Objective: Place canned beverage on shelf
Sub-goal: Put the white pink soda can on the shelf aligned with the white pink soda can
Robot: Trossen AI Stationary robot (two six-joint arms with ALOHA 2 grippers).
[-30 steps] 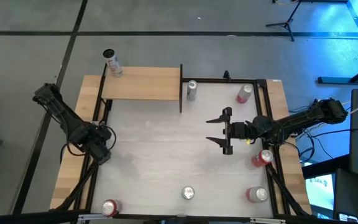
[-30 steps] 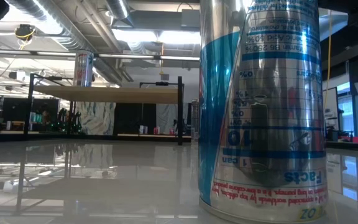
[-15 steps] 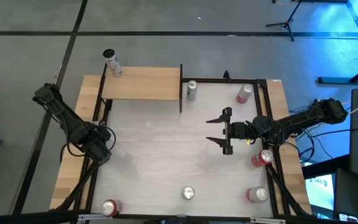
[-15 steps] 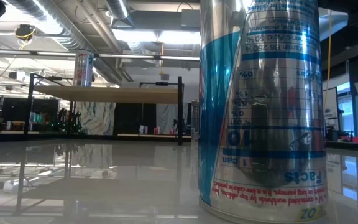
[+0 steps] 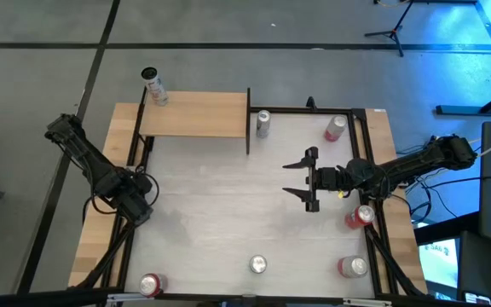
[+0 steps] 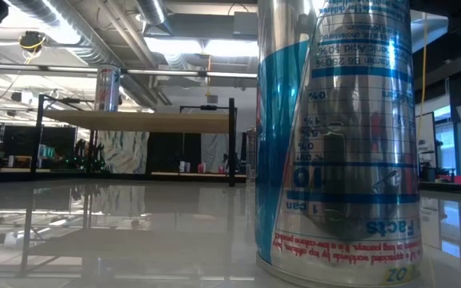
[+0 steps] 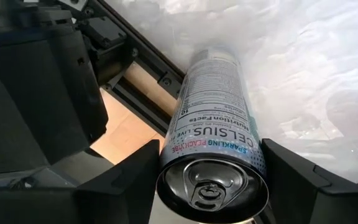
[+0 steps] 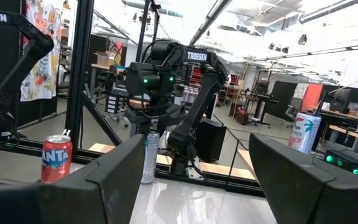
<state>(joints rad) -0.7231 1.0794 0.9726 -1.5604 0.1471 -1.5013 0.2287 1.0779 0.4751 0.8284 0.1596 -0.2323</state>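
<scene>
Looking down on the table (image 5: 220,222): the left gripper (image 5: 135,201) is at the 9 o'clock edge, right over the side strip. From its wrist camera there's a Celsius can (image 7: 215,149) between the two dark fingers (image 7: 132,186), top end toward the lens. Both fingers sit flush against its sides, so it is clamped on that can. The right arm's camera looks across and catches the same can (image 8: 148,155) standing upright on the tabletop beneath the left arm.

The right gripper (image 5: 307,181) hangs over the table toward 3 o'clock, pointing in at the centre. Its fingers are spread wide with nothing between them.

The shelf (image 5: 194,115) is up in the 11 o'clock corner, a tan board on a black frame. From table height it shows raised above the tabletop (image 6: 134,122). A white can (image 5: 153,87) stands upright on its far left corner, also visible from low down (image 6: 108,86).

Other cans are scattered about. A silver can (image 5: 263,123) stands just beside the shelf's right end, at 12 o'clock. A red can (image 5: 335,128) is at 1 o'clock. Another red one (image 5: 361,216) is at 4 o'clock, close behind the right gripper. Along the 6 o'clock edge stand three more: red at the left, silver in the middle, red at the right. One big can (image 6: 334,136) fills the low camera's view.
</scene>
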